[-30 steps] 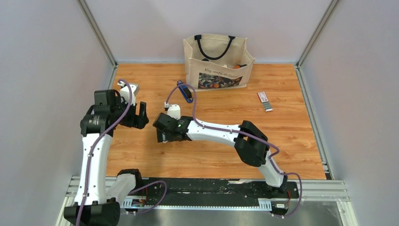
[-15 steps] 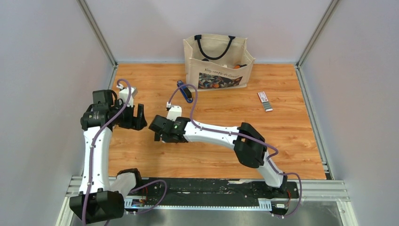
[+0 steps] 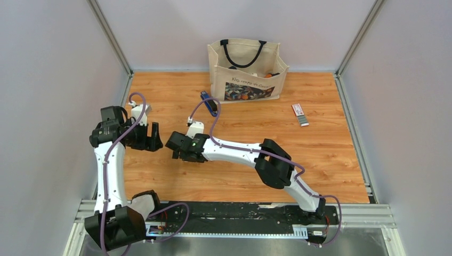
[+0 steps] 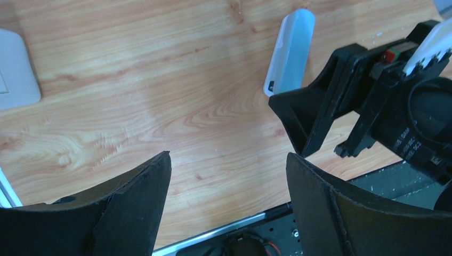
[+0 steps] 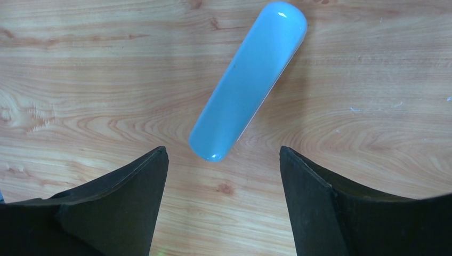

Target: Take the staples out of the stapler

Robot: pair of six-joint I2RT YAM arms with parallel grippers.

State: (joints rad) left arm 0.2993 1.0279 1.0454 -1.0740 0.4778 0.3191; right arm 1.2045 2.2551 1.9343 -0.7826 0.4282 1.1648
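Observation:
The small blue and black stapler [image 3: 206,97] lies on the wood table just in front of the tote bag, partly crossed by my purple cable. I cannot make out any staples. My right gripper [image 3: 175,151] is open and empty, well to the near left of the stapler. In the right wrist view [image 5: 222,149] it hangs over a pale blue-white stick-like tool [image 5: 248,80] that lies just beyond its fingertips. My left gripper [image 3: 154,136] is open and empty at the left. Its wrist view [image 4: 228,156] shows the same pale tool [image 4: 290,50] and the right gripper's black fingers [image 4: 320,114].
A beige tote bag [image 3: 246,69] with items inside stands at the back centre. A small flat white-and-red box [image 3: 299,112] lies at the right. A white flat object [image 4: 16,72] shows at the left edge of the left wrist view. Grey walls close in both sides.
Both grippers have shifted left and a little nearer, the right arm stretching further left. Both have stayed open and empty. The stapler has not moved.

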